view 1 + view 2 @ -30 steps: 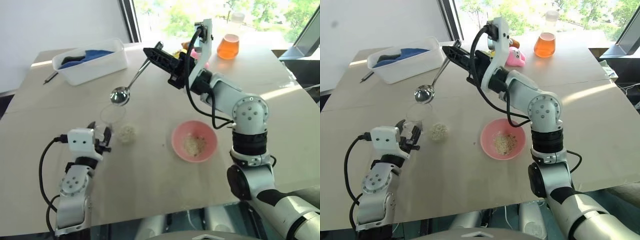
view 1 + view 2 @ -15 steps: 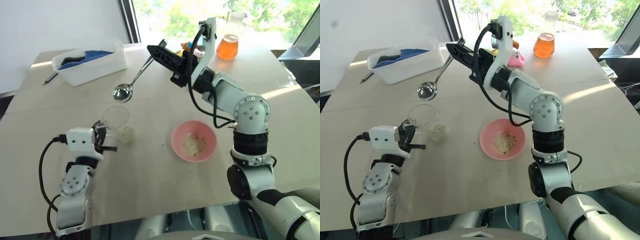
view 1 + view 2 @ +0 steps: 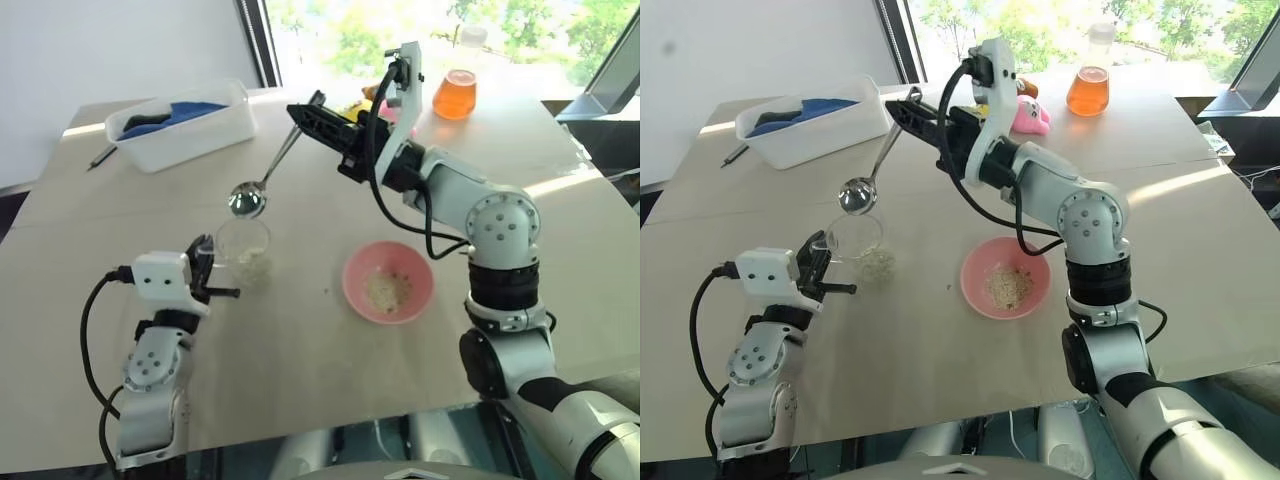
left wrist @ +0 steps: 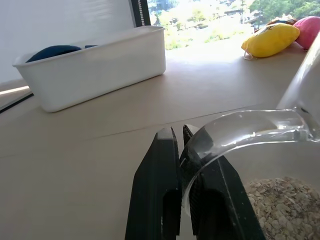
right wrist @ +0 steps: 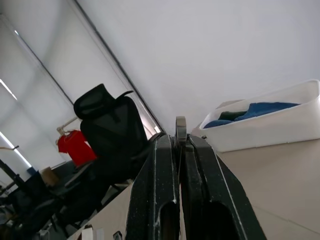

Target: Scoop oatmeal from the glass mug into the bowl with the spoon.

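The clear glass mug (image 3: pixel 243 243) stands on the table in front of my left arm. Pale oatmeal (image 3: pixel 253 266) shows through the glass at its base. My left gripper (image 3: pixel 210 280) is shut on the mug's side handle (image 4: pixel 240 125), and the flakes (image 4: pixel 282 205) lie just past its fingers. My right gripper (image 3: pixel 298 110) is shut on the end of the silver spoon (image 3: pixel 275 165). The spoon slants down, and its empty oval bowl (image 3: pixel 247 202) hangs just above the far side of the mug's rim. To the right the pink bowl (image 3: pixel 352 268) holds some oatmeal (image 3: pixel 387 290).
A white plastic tub (image 3: pixel 190 128) with blue cloth stands at the back left, a dark pen (image 3: pixel 100 155) beside it. A flask of orange liquid (image 3: pixel 456 92) stands at the back right, with yellow (image 4: pixel 272 39) and pink (image 3: pixel 1032 115) toys near it.
My left gripper's fingers have closed on the mug's handle, and the mug's rim has shifted right, over the oatmeal. The spoon's bowl has sunk a little toward the rim.
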Controlling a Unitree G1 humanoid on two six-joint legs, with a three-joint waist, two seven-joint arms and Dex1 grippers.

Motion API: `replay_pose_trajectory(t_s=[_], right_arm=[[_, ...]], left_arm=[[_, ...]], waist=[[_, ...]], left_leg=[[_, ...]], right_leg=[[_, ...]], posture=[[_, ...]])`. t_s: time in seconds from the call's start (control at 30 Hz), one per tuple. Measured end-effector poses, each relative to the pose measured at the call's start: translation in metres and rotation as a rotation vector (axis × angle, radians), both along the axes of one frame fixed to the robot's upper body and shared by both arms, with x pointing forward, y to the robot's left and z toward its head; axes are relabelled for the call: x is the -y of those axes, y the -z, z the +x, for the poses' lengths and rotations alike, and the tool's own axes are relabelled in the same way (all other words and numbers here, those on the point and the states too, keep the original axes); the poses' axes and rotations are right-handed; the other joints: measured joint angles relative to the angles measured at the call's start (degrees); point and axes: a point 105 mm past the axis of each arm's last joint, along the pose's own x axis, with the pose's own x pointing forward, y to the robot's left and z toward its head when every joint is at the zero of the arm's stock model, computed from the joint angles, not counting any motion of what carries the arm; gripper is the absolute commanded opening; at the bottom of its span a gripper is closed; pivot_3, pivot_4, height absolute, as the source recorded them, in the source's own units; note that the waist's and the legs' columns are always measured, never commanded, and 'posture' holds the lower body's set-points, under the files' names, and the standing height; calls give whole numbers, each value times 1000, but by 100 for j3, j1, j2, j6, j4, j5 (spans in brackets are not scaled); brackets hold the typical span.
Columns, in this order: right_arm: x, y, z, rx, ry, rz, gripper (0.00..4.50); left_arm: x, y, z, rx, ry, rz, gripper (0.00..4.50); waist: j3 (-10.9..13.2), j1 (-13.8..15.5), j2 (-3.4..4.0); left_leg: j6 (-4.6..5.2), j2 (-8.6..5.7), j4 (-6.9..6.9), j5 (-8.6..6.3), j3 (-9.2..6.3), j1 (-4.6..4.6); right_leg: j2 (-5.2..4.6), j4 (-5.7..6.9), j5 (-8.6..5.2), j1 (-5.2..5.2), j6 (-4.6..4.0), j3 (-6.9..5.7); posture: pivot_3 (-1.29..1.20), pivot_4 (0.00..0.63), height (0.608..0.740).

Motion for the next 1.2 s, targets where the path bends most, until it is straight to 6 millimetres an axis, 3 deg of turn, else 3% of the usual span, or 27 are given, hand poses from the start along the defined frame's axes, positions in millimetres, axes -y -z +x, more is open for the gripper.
replay_pose_trajectory(t_s=[0.13, 0.3, 0.47, 0.57, 0.73, 0.9, 1.03, 1.2], right_arm=[[0, 2, -8, 65, -23, -54, 0], [-5, 22, -13, 165, -34, -192, 0], [-15, 48, -11, 251, -20, -327, 0], [-17, 55, -5, 273, 2, -362, 0], [-20, 75, 3, 241, 22, -415, 0], [-21, 87, 5, 205, 30, -441, 0], [-21, 89, 5, 169, 35, -433, 0], [-14, 88, 12, 3, 71, -365, 0]], left_arm=[[1, -2, 8, -17, -3, -28, 5], [6, -5, 16, -40, 11, -38, 5], [23, 1, 28, -107, 57, -201, 5], [35, -6, 37, -108, 110, -209, 5], [47, -13, 43, -99, 168, -161, 5], [46, -10, 45, -102, 163, -93, 5], [47, -13, 45, -83, 167, -46, 5], [55, -19, 44, -43, 199, 48, 5]], waist=[[-2, 9, -2], [-5, 19, -4], [-5, 24, -14], [-4, 13, -18], [-4, -12, -18], [-4, -3, -18], [-5, 7, -19], [-5, 5, -19]], left_leg=[[0, 0, 1, 0, -2, -1], [0, -3, 5, 0, -2, -2], [0, -6, 21, 0, -10, -14], [0, -5, 21, 0, -12, -14], [-1, -4, 20, 0, -11, -12], [-2, -4, 20, 1, -11, -14], [-2, -4, 21, 1, -12, -14], [-2, -5, 20, 1, -12, -13]], right_leg=[[0, 0, 0, 0, 0, -2], [-3, 0, 0, 2, 0, -4], [-4, -1, 0, 2, 0, -13], [-3, 0, 0, 2, 0, -15], [-1, 0, 0, 0, 0, -13], [-1, -2, 0, 0, 0, -14], [-2, -2, 0, 1, 0, -14], [-2, -1, 0, 1, 0, -13]], posture=[[0, 150, 740], [0, 150, 740], [0, 150, 740], [0, 150, 740], [0, 150, 740], [0, 150, 740], [0, 150, 740], [0, 150, 740]])
